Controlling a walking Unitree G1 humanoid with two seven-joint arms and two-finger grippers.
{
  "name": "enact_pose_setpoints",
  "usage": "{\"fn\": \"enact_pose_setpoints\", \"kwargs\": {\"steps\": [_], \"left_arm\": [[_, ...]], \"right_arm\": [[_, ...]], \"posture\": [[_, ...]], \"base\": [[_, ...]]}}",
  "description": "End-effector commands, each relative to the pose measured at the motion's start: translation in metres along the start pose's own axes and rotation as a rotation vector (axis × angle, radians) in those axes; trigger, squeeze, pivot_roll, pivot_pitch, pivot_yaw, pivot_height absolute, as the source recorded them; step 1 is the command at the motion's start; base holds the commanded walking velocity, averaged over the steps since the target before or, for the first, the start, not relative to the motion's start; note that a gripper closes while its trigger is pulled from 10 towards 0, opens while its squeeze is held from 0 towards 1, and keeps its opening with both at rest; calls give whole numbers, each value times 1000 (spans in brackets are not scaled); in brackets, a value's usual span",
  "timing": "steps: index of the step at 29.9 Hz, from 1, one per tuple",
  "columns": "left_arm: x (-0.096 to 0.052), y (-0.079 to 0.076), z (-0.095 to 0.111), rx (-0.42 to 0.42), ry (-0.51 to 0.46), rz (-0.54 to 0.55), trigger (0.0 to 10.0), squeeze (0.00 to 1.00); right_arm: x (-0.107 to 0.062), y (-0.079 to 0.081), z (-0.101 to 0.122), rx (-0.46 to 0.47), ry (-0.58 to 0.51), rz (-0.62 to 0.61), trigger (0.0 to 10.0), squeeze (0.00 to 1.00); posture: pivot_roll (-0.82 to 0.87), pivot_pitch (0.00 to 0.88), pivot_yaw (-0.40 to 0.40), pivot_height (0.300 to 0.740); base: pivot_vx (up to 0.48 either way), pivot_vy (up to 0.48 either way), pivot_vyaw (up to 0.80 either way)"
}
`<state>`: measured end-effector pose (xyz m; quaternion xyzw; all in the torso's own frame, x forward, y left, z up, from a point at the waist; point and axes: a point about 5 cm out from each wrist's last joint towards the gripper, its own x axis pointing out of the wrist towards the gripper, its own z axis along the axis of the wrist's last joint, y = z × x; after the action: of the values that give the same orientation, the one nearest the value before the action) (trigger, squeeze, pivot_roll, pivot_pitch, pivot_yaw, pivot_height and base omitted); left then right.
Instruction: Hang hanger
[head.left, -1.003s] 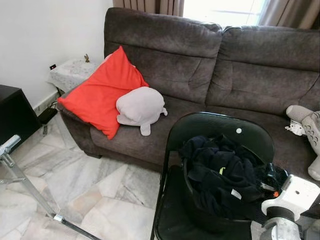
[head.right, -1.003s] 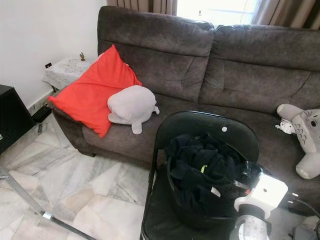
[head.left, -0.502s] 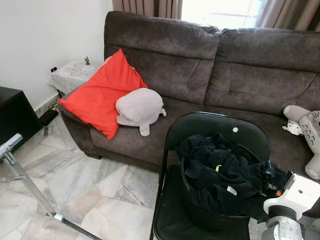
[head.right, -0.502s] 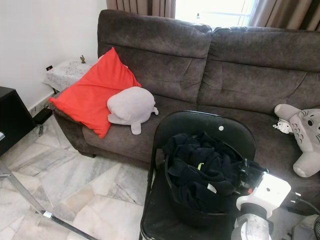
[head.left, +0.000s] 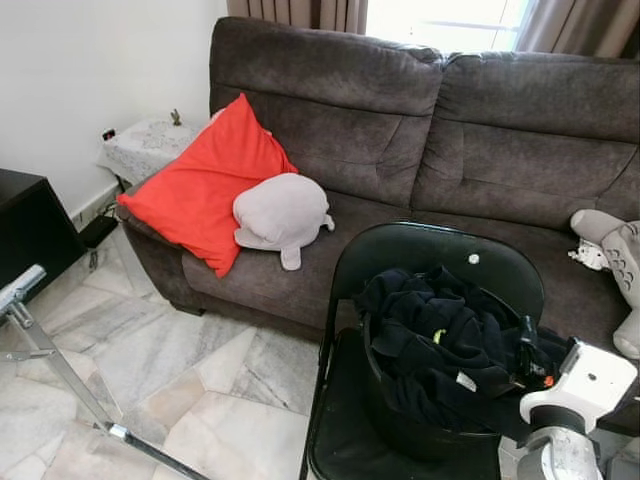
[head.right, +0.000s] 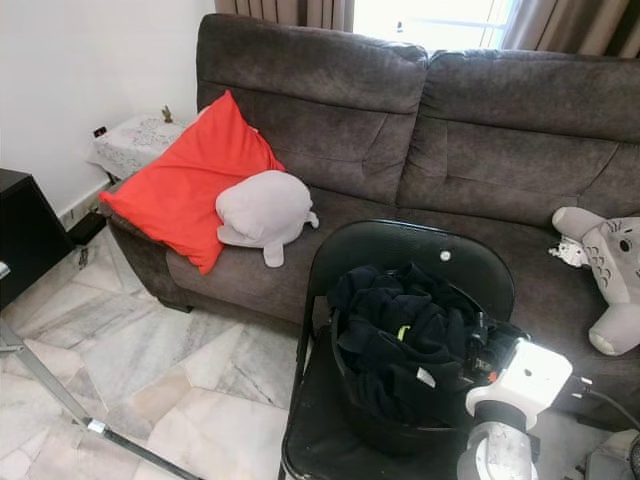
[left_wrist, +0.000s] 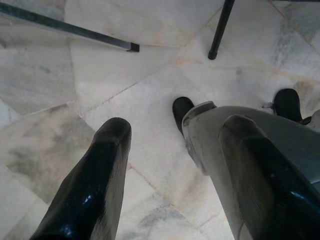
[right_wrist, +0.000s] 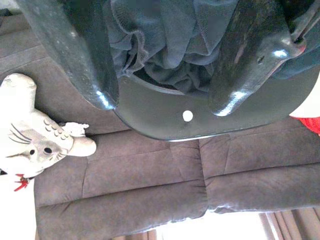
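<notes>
Lower right of frame, right gripper (right_wrist: 160, 85) spread wide, now closer over dark clothes (head.left: 445, 345) in chair (head.left: 420, 255), nothing held; hanger pickup seemingly next.

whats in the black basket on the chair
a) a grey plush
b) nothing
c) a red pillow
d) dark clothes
d: the basket on the chair is heaped with dark clothes, while the red pillow and grey plush lie on the sofa.
</notes>
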<state>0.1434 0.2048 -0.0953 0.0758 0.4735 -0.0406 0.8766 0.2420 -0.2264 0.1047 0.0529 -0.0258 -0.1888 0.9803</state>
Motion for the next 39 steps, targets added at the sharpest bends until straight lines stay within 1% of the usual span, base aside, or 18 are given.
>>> {"fn": "enact_pose_setpoints", "kwargs": {"steps": [1, 15, 19, 25, 26, 27, 29, 30, 31, 32, 33, 34, 35, 36, 37, 39], "left_arm": [[-1, 3, -3, 10, 11, 3, 10000, 0], [-1, 2, -1, 17, -1, 1, 10000, 0], [-1, 3, 0, 29, -3, 8, 10000, 0], [-1, 3, 0, 30, -1, 7, 10000, 0], [-1, 3, 0, 31, 0, 7, 10000, 0], [-1, 3, 0, 32, 2, 7, 10000, 0], [0, 3, 0, 32, 3, 5, 10000, 0], [0, 3, 0, 33, 6, 5, 10000, 0], [0, 3, 0, 34, 9, 3, 10000, 0], [0, 3, 0, 34, 10, 3, 10000, 0], [0, 3, 0, 34, 10, 3, 10000, 0], [0, 2, 1, 34, 11, 3, 10000, 0], [1, 2, 1, 35, 12, 1, 10000, 0], [1, 2, 1, 35, 12, 1, 10000, 0], [1, 1, 1, 36, 13, 0, 10000, 0], [1, 0, 2, 36, 17, -3, 10000, 0]], "right_arm": [[1, 0, -2, -4, 14, 2, 10000, 0], [2, 1, -2, -2, 11, 0, 10000, 0], [3, 0, -1, -6, 10, -2, 10000, 0], [4, -10, 10, -38, -24, -41, 10000, 0], [5, -12, 13, -54, -29, -48, 10000, 0], [7, -20, 23, -80, -48, -71, 10000, 0], [9, -25, 27, -60, -25, -91, 10000, 0], [11, -26, 29, -48, 5, -67, 10000, 0], [14, -27, 36, -119, 37, 7, 10000, 0], [16, -27, 38, -178, 44, 41, 10000, 0], [18, -29, 46, -290, 20, 102, 10000, 0], [21, -32, 56, -433, 3, 178, 10000, 0], [23, -38, 61, -526, 11, 213, 10000, 0], [23, -38, 61, -526, 11, 213, 10000, 0], [25, -45, 66, -583, 18, 238, 10000, 0], [32, -65, 78, -688, 58, 254, 10000, 0]], "posture": [[-73, 34, -3, 740], [-72, 33, -2, 740], [-73, 34, -3, 740], [-78, 37, -1, 740], [-81, 38, 0, 740], [-85, 39, 3, 740], [-86, 40, 3, 740], [-89, 41, 3, 740], [-93, 42, 5, 740], [-93, 42, 5, 740], [-96, 43, 5, 740], [-106, 42, 8, 740], [-108, 42, 8, 740], [-108, 42, 8, 740], [-108, 42, 8, 740], [-118, 41, 9, 740]], "base": [[262, 0, 0], [274, 0, 0], [0, 0, 0], [0, 0, 0], [0, 0, 0], [0, 0, 0], [0, 0, 0], [0, 0, 0], [0, 0, 0], [0, 0, 0], [0, 0, 0], [0, 0, 0], [0, 0, 0], [0, 0, 0], [0, 0, 0], [0, 0, 0]]}}
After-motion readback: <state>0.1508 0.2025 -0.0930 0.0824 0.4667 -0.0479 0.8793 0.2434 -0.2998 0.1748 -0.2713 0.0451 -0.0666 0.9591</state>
